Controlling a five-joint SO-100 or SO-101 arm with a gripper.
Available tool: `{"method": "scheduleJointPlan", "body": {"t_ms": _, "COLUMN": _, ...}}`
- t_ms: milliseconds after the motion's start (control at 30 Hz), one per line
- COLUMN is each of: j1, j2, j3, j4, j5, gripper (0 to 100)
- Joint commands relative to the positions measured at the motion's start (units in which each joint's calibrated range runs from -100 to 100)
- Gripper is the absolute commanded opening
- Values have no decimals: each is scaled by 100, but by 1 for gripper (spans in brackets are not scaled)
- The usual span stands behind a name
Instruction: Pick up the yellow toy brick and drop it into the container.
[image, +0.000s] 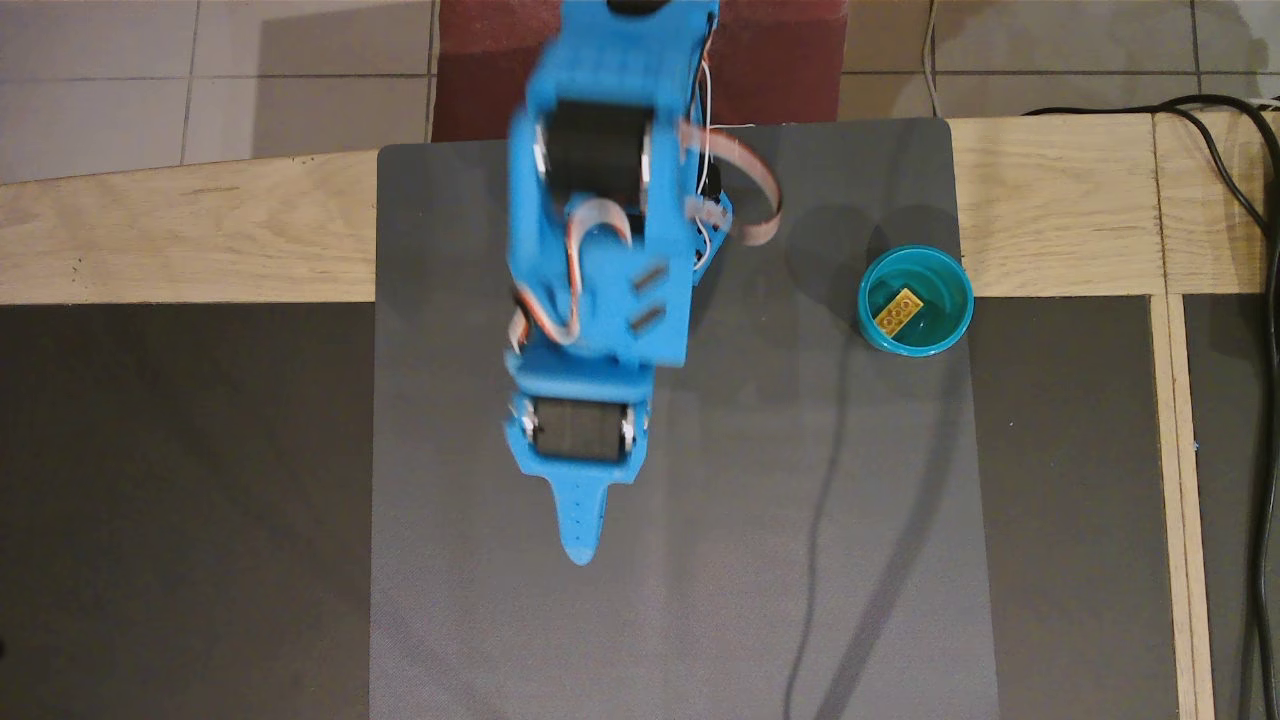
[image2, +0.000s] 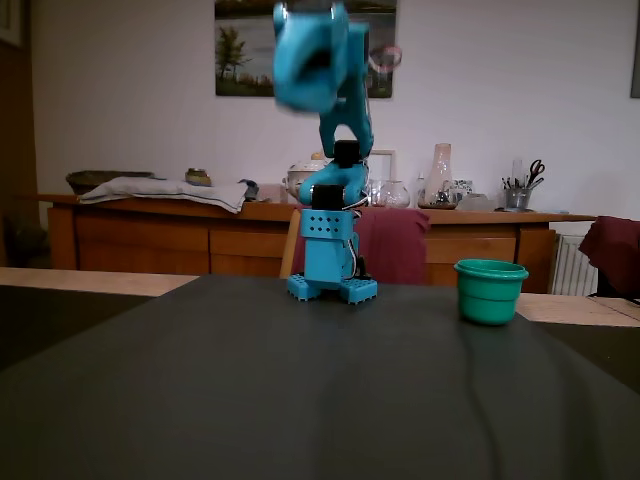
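The yellow toy brick (image: 897, 310) lies inside the container (image: 944, 338), a teal-blue cup at the right edge of the grey mat in the overhead view. In the fixed view the container (image2: 490, 295) stands right of the arm's base, and the brick is hidden inside it. My blue gripper (image: 580, 545) hangs over the middle of the mat, well left of the cup, its fingers together in one point with nothing in them. In the fixed view the gripper (image2: 310, 60) is raised high and blurred.
The grey mat (image: 700, 620) lies on a wooden table (image: 200, 230). Black cables (image: 1262, 200) run along the right edge. The arm's base (image2: 330, 265) stands at the mat's far end in the fixed view. A sideboard with clutter (image2: 450, 215) stands behind.
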Motion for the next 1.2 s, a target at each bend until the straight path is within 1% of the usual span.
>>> {"method": "scheduleJointPlan", "body": {"t_ms": 0, "j1": -56, "j2": -665, "j3": 1210, "j4": -616, "j5": 100, "gripper": 0}}
{"method": "scheduleJointPlan", "body": {"t_ms": 267, "j1": -210, "j2": -2166, "j3": 3295, "j4": -1247, "j5": 173, "gripper": 0}}
{"method": "scheduleJointPlan", "body": {"t_ms": 333, "j1": -241, "j2": -2773, "j3": 3936, "j4": -1282, "j5": 309, "gripper": 0}}
{"method": "scheduleJointPlan", "body": {"t_ms": 433, "j1": -373, "j2": -2958, "j3": 4432, "j4": -1291, "j5": 377, "gripper": 0}}
{"method": "scheduleJointPlan", "body": {"t_ms": 600, "j1": -512, "j2": -2891, "j3": 4586, "j4": -1282, "j5": 350, "gripper": 0}}
{"method": "scheduleJointPlan", "body": {"t_ms": 733, "j1": -527, "j2": -2807, "j3": 4658, "j4": -1033, "j5": 340, "gripper": 0}}
{"method": "scheduleJointPlan", "body": {"t_ms": 867, "j1": -527, "j2": -2823, "j3": 4658, "j4": -900, "j5": 183, "gripper": 0}}
{"method": "scheduleJointPlan", "body": {"t_ms": 1167, "j1": -527, "j2": -2857, "j3": 4649, "j4": -847, "j5": 194, "gripper": 0}}
